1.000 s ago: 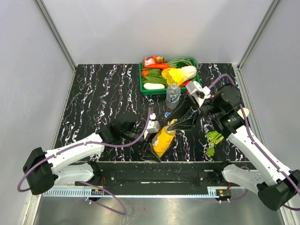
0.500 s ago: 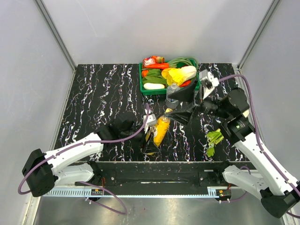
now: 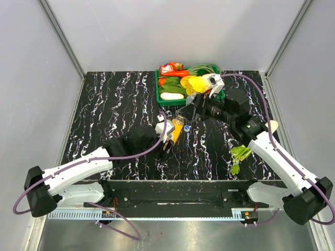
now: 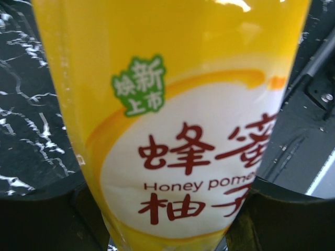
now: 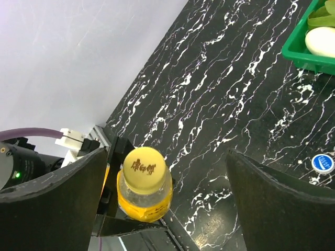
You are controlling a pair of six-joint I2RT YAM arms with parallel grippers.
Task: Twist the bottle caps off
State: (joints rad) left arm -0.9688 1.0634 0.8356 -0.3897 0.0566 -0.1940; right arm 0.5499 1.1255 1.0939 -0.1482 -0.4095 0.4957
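Note:
The orange juice bottle point(image 3: 176, 134) point(image 4: 172, 130) with its yellow label is held off the table, and my left gripper point(image 3: 170, 140) point(image 4: 167, 214) is shut on its body. The yellow cap point(image 5: 144, 167) sits on the bottle's neck point(image 5: 144, 196). My right gripper point(image 3: 188, 113) point(image 5: 166, 154) hovers beyond the cap with its jaws wide open, one finger on each side and nothing between them touching. A blue cap point(image 5: 322, 163) point(image 3: 187, 127) lies loose on the black marble table. The other bottle is partly hidden behind the right gripper.
A green tray point(image 3: 158, 89) point(image 5: 301, 52) of vegetables stands at the back centre, close behind the right gripper. A leafy green vegetable point(image 3: 239, 156) lies on the table at the right front. The table's near edge rail point(image 3: 167, 185) runs below the left gripper.
The right gripper let go of the yellow cap, opened wide and swung toward the tray. The left arm carried the bottle away from the near edge, toward the table's middle.

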